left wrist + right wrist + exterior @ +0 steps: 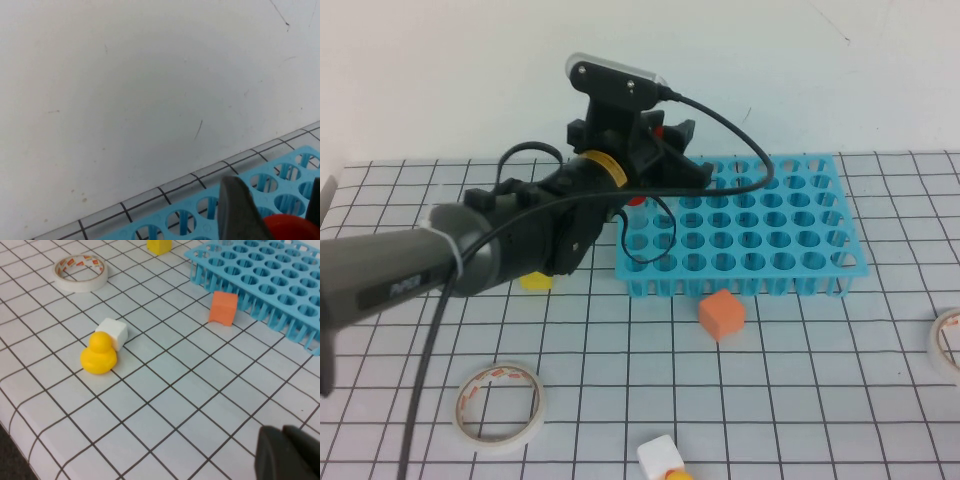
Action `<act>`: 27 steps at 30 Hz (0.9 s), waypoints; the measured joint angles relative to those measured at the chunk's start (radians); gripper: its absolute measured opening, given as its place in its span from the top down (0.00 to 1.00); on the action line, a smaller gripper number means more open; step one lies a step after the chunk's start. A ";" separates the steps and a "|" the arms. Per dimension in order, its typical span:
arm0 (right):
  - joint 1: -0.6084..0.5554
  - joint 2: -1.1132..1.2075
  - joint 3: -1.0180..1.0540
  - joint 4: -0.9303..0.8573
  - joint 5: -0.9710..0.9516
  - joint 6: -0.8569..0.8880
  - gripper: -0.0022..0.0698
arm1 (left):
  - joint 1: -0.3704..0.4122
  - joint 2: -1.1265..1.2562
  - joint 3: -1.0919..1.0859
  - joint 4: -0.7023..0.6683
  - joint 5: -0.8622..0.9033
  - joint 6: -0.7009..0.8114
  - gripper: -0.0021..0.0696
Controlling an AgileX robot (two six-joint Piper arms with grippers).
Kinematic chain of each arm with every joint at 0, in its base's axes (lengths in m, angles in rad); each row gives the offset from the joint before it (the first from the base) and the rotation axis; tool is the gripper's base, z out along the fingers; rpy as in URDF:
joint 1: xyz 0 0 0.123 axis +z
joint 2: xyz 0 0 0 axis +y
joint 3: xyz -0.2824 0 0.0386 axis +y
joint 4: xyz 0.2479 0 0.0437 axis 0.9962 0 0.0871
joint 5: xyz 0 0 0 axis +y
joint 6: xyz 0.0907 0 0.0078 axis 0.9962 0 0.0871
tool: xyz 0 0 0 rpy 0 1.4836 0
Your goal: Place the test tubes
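Two arms, only one is on the job. The left gripper (665, 142) sits over the left end of the blue rack (740, 287), arm reaching in from the left. It's clamped on a test tube (292, 227): the left wrist view shows the tube's red cap wedged between the two dark fingers (240, 210), with the rack's far rows (165, 214) just below and the white wall behind. High view shows the same red cap (660, 131) at the fingers. Can't tell whether the tube's lower end is inside a hole, the arm blocks it.

The right gripper (287, 452) is out of the high view. In its own wrist view the fingers are pressed together on nothing, hanging over the gridded table (165, 405), well apart from the rack (260, 275).

Clutter:
- orange cube (721, 314) just in front of the rack
- yellow block (534, 281) by the left arm
- tape roll (498, 403) front left, and another (948, 340) at the right edge
- white cube (112, 332) touching a yellow duck (99, 354) near the front edge
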 joint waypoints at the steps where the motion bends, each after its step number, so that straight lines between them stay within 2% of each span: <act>1: 0.000 0.000 0.000 0.000 0.000 0.000 0.97 | 0.000 0.010 -0.007 0.000 0.000 0.000 0.62; 27: 0.000 0.000 0.000 0.000 -0.001 0.000 0.97 | 0.009 0.112 -0.033 -0.062 -0.088 0.004 0.62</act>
